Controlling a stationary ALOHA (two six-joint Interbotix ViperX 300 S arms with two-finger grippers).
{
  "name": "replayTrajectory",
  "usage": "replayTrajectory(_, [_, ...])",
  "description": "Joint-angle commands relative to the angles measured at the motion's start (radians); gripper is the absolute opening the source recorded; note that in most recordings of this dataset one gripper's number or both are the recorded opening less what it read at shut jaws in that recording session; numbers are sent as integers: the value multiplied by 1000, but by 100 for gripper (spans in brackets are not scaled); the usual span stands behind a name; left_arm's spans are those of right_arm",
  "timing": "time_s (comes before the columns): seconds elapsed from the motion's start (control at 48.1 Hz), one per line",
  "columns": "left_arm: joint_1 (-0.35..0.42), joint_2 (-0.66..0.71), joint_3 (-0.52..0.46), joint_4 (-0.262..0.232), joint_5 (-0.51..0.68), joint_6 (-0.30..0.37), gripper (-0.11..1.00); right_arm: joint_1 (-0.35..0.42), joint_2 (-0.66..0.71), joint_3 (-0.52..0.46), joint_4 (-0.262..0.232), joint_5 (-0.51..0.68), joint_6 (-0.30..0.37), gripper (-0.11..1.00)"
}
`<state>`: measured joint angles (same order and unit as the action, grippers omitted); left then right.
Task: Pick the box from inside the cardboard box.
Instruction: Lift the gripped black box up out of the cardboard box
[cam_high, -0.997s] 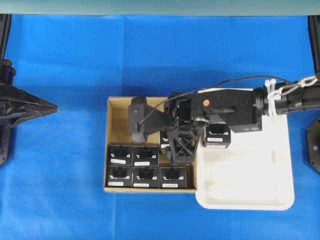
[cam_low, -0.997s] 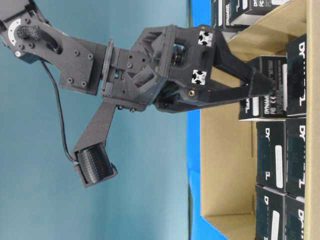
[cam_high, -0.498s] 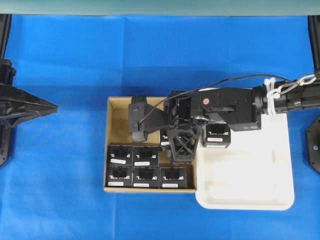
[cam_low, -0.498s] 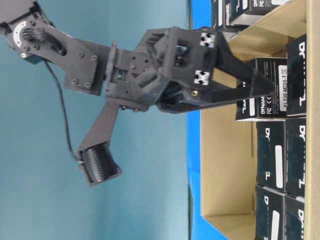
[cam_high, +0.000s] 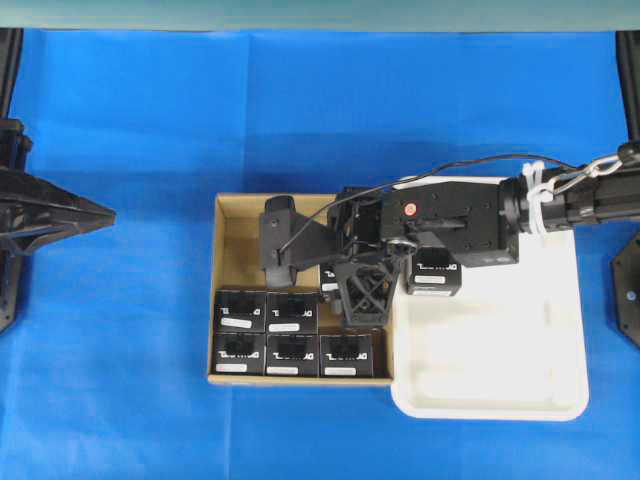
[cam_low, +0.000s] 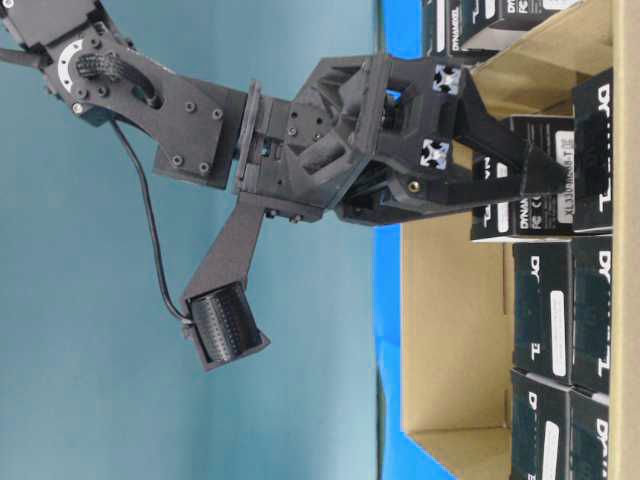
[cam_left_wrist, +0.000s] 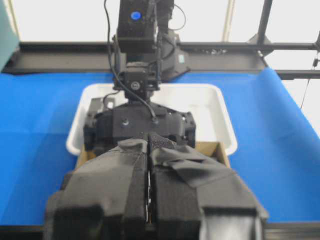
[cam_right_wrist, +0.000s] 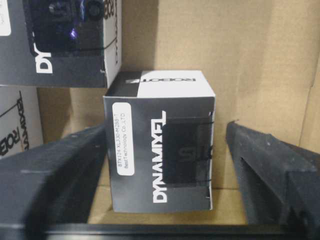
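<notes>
Right wrist cam: right gripper (cam_right_wrist: 162, 150) straddles the box (cam_right_wrist: 160, 150). Left finger (cam_right_wrist: 55, 170) looks touching its side, right finger (cam_right_wrist: 265, 160) stands apart with a gap, so jaws are open around it, not clamped from what I see. The box sits on the floor of the cardboard box (cam_high: 238, 235), in the row above the five other boxes (cam_high: 293, 332). One more black box (cam_high: 433, 273) lies in the white tray (cam_high: 500, 390). Left gripper (cam_left_wrist: 150, 195) parked far left, fingers pressed together.
</notes>
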<state>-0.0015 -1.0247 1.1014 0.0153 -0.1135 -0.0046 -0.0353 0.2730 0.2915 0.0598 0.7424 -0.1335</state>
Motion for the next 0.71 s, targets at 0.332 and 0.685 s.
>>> replayTrajectory(0.332, [0, 6, -29, 2, -5, 0, -4, 21, -5, -23, 0, 18, 5, 62])
replayTrajectory(0.685, [0, 5, -31, 2, -5, 0, -4, -20, -87, -138, 0, 213, 11, 62])
